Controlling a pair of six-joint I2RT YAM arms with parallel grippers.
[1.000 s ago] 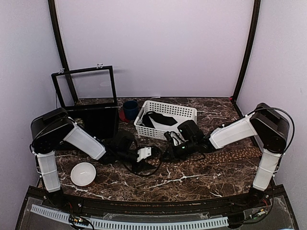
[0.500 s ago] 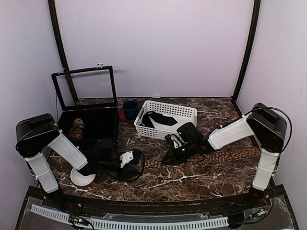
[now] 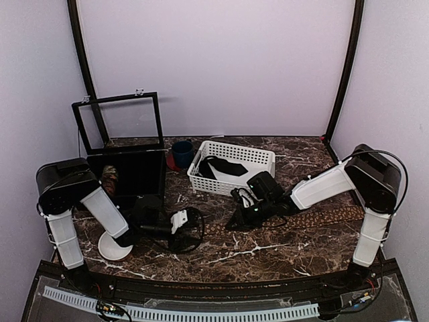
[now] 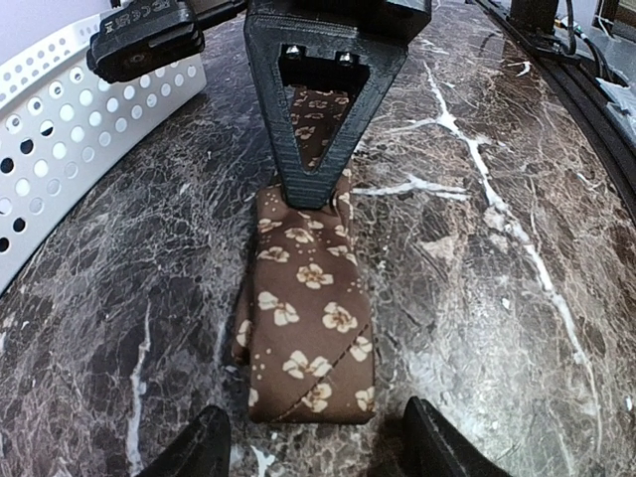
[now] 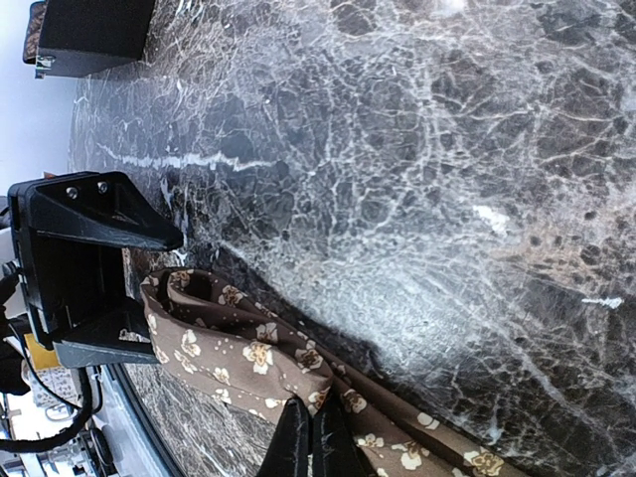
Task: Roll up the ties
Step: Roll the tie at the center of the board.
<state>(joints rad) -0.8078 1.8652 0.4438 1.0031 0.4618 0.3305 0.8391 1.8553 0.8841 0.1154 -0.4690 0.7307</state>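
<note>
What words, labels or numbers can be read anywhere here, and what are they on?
Raised lettering on the black bracket, top left in the left wrist view: too blurred to read.
On the tie: only a flower pattern, no words.
On the basket: no label.
Nothing else shows readable text.

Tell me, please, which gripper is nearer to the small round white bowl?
Left. The left gripper is just beyond the small round white bowl, toward the middle of the dark marble table, its arm passing over the bowl. The right gripper lies farther that way.
</note>
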